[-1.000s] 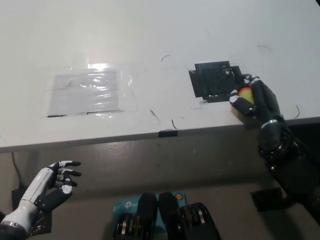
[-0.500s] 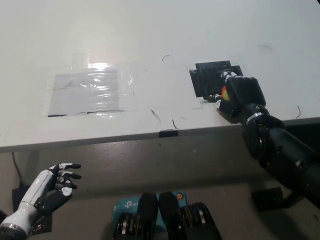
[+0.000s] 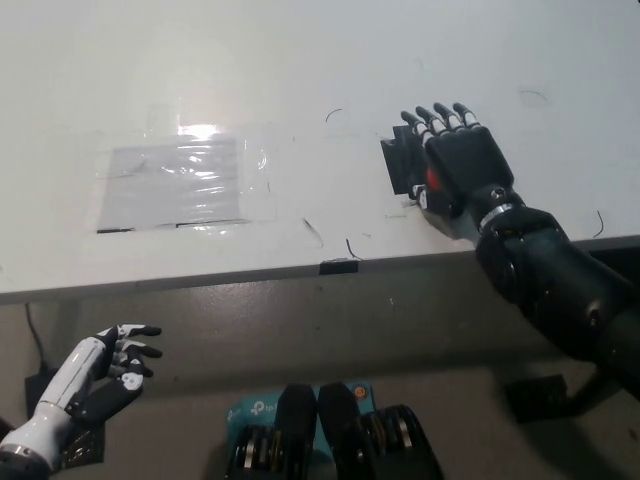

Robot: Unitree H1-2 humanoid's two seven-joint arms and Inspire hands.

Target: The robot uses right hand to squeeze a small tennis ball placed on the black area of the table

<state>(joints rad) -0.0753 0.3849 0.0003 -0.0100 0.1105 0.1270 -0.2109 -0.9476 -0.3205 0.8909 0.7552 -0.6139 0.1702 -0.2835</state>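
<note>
1. My right hand lies flat over the black area, fingers stretched apart; the tennis ball peeks from under my palm.
2. Next, I judge, the hand must draw away from it.
3. My left hand rests low, fingers loosely spread.

White table, black square patch, black right hand, white left hand.

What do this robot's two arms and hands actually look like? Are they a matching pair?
No, they differ. The left hand is white with black fingertips and dark palm parts, on a slim white forearm. The right hand is mostly black and human-shaped, with a silvery ring at the wrist and a bulky, rounded black forearm behind it.
</note>
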